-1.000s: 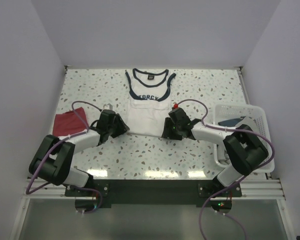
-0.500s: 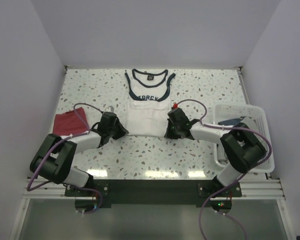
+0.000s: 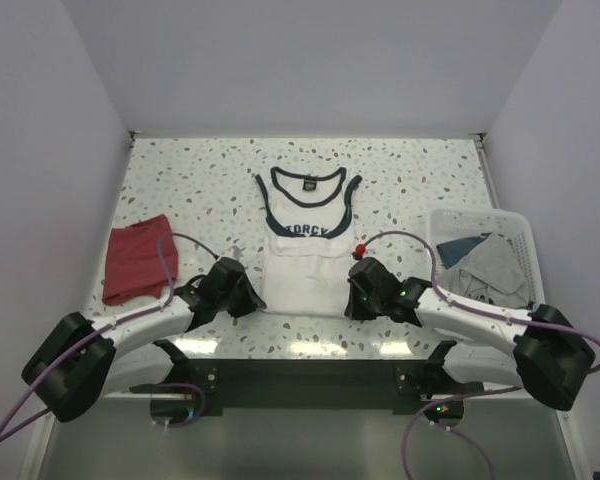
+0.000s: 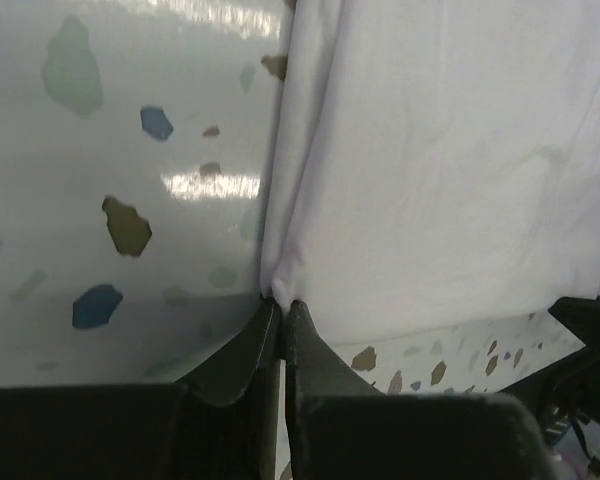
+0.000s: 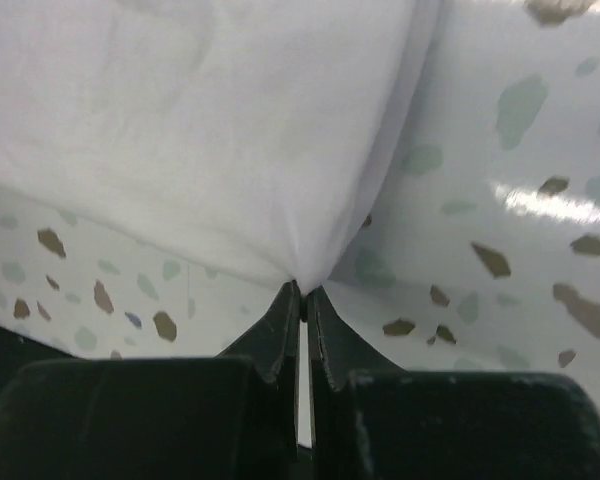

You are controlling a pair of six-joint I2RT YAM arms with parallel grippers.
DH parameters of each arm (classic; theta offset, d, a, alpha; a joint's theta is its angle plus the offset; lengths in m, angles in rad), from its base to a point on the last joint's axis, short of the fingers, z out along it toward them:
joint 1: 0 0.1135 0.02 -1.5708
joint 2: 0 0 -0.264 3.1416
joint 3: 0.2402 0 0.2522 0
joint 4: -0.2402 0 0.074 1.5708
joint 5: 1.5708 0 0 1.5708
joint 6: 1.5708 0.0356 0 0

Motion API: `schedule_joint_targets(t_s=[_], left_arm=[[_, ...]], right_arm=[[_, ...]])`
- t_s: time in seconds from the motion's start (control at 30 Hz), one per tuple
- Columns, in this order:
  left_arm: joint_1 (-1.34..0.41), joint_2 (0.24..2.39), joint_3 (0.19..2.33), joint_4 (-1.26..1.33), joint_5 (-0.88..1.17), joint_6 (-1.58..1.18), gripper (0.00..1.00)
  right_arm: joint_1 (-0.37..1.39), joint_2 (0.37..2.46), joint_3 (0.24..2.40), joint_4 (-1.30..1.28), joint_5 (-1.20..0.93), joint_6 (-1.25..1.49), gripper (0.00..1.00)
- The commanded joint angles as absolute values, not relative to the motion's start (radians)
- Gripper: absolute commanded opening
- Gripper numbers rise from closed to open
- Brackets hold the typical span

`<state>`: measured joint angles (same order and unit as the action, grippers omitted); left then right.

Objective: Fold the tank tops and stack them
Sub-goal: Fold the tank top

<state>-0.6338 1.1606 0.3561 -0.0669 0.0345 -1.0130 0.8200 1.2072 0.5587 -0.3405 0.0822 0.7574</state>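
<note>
Both arms reach inward from their bases, forearms low and close to level. Left arm (image 3: 145, 318) runs from the near-left up and right toward centre; right arm (image 3: 475, 315) mirrors it from the near-right. Left gripper (image 3: 255, 302) and right gripper (image 3: 350, 303) sit level with each other, well apart. Left fingers (image 4: 242, 350) are pressed together, a lower corner of the white tank top (image 3: 302, 275) pinched at the tips. Right fingers (image 5: 280, 330) are likewise closed, only a thin slit between them, the other corner bunched at the tips.
</note>
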Motion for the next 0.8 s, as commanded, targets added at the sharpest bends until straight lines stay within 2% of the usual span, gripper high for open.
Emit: schedule_joint_targets(t_s=[0.0, 0.17, 0.4, 0.57, 0.77], left_arm=[[-0.721, 1.056, 0.325, -0.297, -0.031, -1.106, 0.00], [-0.785, 0.957, 0.292, -0.400, -0.025, -1.146, 0.00], [-0.796, 0.971, 0.278, -0.385, -0.006, -1.121, 0.00], [-0.798, 0.945, 0.344, -0.426, -0.015, -1.100, 0.00], [-0.798, 0.896, 0.515, -0.525, -0.058, -1.075, 0.00]], right_arm=[[0.919, 1.073, 0.505, -0.494, 0.136, 0.898, 0.00], [1.012, 0.954, 0.450, -0.564, 0.152, 1.003, 0.00], [1.017, 1.005, 0.482, -0.555, 0.180, 0.983, 0.00], [1.017, 1.006, 0.523, -0.583, 0.207, 0.960, 0.00], [1.017, 0.930, 0.688, -0.713, 0.322, 0.905, 0.00]])
